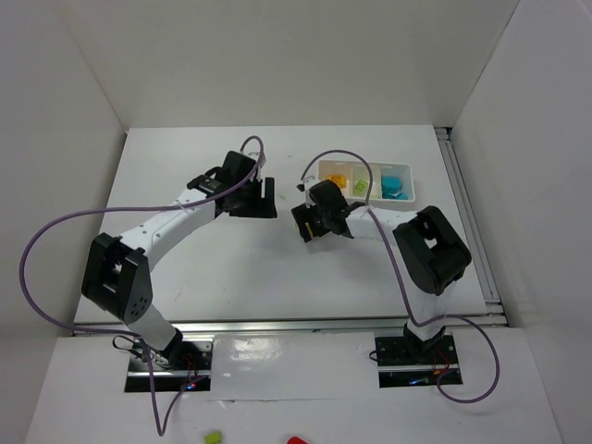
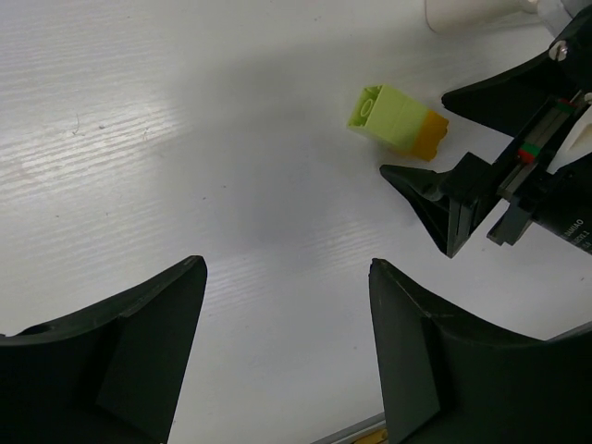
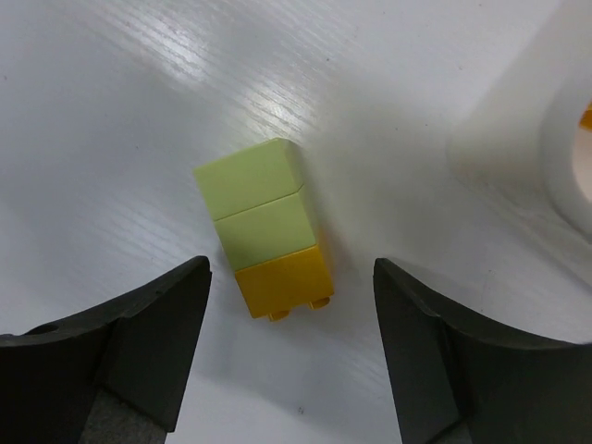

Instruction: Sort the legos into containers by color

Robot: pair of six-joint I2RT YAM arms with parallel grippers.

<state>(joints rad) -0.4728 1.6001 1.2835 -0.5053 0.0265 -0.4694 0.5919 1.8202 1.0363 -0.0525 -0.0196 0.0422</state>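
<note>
1. The stack [image 3: 268,227] (green bricks with an orange one plugged on one end) is seen lying on its side on the table [image 1: 231,268], just beside a corner of the tray [image 3: 518,120]. If it is dropped whole into one compartment, one colour is missorted, so it has to be pulled apart first.
2. The right gripper [image 3: 289,266] is held over the stack with its fingers spread wide and nothing clamped. Its height above the stack is slight, if any. If it is closed too high, the smooth sides may be clipped and the stack flicked away.
3. If only the orange end is pinched, the joint may be broken early and the green part left behind.
4. The left gripper [image 2: 287,265] is likewise spread and empty, and faces the stack from nearby. The two grippers may be knocked together if both are brought in.
5. The tray may be nudged by the right fingers, being so near.
</note>
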